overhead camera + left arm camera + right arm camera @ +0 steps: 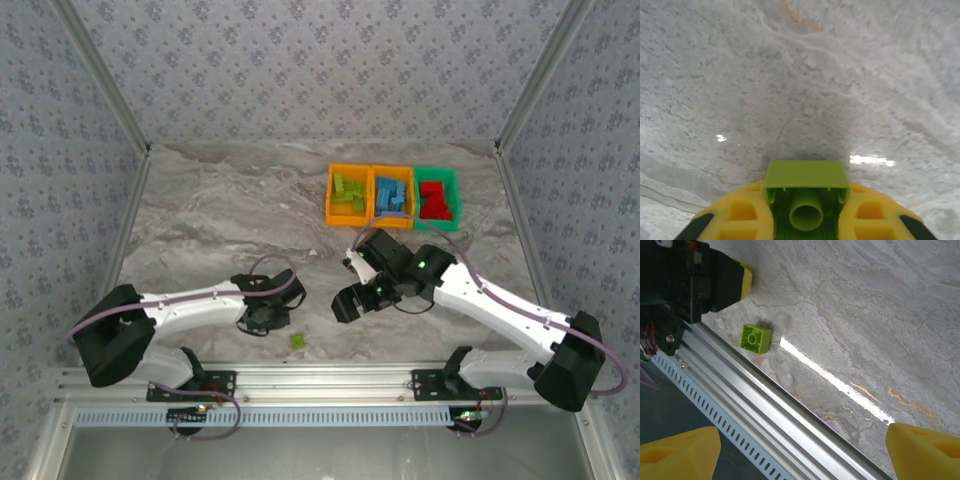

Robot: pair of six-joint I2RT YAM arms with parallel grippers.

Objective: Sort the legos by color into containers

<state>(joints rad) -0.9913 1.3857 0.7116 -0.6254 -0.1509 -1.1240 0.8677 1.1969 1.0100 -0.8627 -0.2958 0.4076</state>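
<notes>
Low over the worktop's (220,215) near edge, left end effector (807,212) clamps a green lego (806,175); right end effector (802,452) stands wide, empty. Lego protrudes and may slip before reaching far bins (391,168).

No legible text, label, brand or number found. The grey marbled desk (230,210) and blue patterned walls (320,70) bear none.

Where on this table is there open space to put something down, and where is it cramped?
Bare marble table runs from the left wall to the left orange bin, all along the far edge. Crowded: the near middle, where the left gripper, right gripper and a loose green brick bunch up, and around the three bins.
</notes>
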